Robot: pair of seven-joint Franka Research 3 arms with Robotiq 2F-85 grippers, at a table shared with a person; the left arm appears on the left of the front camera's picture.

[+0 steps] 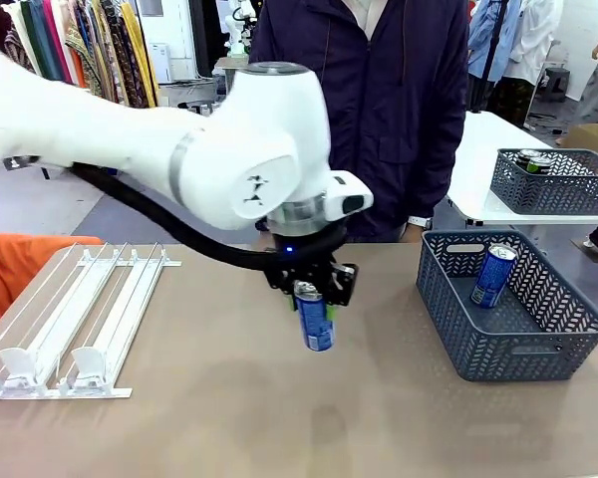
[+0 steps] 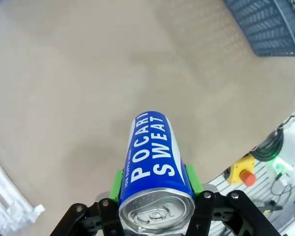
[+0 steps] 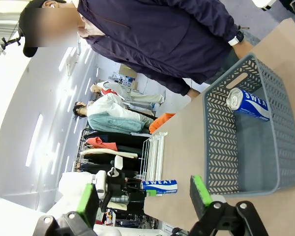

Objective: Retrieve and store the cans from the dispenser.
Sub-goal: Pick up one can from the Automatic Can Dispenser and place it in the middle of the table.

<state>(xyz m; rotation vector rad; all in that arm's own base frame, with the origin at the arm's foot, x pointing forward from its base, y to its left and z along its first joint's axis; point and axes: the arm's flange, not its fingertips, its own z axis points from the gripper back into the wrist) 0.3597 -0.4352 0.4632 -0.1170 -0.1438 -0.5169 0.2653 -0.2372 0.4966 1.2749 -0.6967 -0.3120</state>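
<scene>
My left gripper (image 1: 315, 297) is shut on a blue can (image 1: 316, 321) with white lettering and holds it upright above the middle of the table. In the left wrist view the can (image 2: 155, 162) sits between the green pads (image 2: 119, 181), silver top toward the camera. A second blue can (image 1: 493, 276) leans inside the dark grey basket (image 1: 538, 344) at the right. The white dispenser (image 1: 70, 319) lies at the left, its lanes bare. My right gripper (image 3: 145, 196) is open with nothing between its fingers; beyond it are the basket (image 3: 280, 147) and its can (image 3: 248, 103).
A person in a dark jacket (image 1: 379, 100) stands at the far edge, hands near the table. Another grey basket (image 1: 558, 184) holding two cans stands on a white table at the back right. An orange cloth (image 1: 20, 269) lies behind the dispenser.
</scene>
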